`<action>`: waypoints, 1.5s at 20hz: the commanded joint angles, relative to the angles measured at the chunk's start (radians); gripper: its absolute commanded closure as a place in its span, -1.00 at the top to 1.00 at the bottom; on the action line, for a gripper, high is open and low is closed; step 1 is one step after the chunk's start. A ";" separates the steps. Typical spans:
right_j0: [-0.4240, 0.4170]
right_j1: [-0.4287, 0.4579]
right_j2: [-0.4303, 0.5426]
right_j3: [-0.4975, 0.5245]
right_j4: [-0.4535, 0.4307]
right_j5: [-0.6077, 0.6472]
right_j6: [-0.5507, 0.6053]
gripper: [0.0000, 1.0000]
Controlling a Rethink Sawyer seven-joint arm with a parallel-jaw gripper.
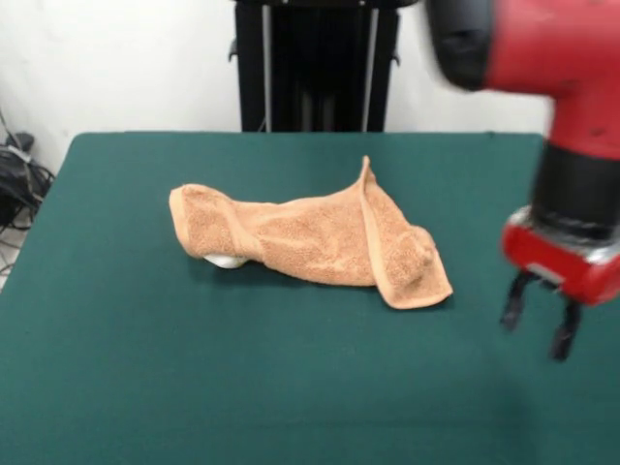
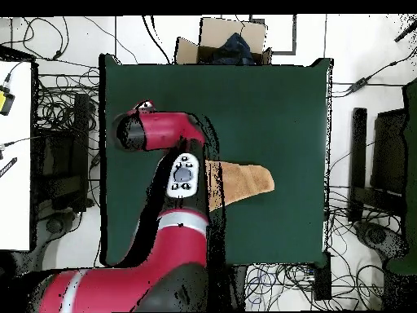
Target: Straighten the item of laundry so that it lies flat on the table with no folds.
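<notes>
Towel (image 1: pixel 320 237) lies crumpled mid-desk (image 1: pixel 145 387), right edge folded over. Gripper (image 1: pixel 539 327) hangs right of it, jaws wide, empty. Step: approach; next, grasp the folded right corner

Pincer (image 1: pixel 541 327) (fingers apart), empty

Red arm (image 1: pixel 572 58) with black joints, white button panel (image 2: pixel 184 177), red wrist block, black pincer (image 1: pixel 539 325)
</notes>
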 commanded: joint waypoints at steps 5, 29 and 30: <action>-0.212 -0.036 0.394 0.286 -0.140 -0.046 -0.339 1.00; -0.564 0.200 0.850 0.348 -0.314 -0.025 -0.507 1.00; -0.546 0.172 0.826 0.352 -0.311 -0.020 -0.476 1.00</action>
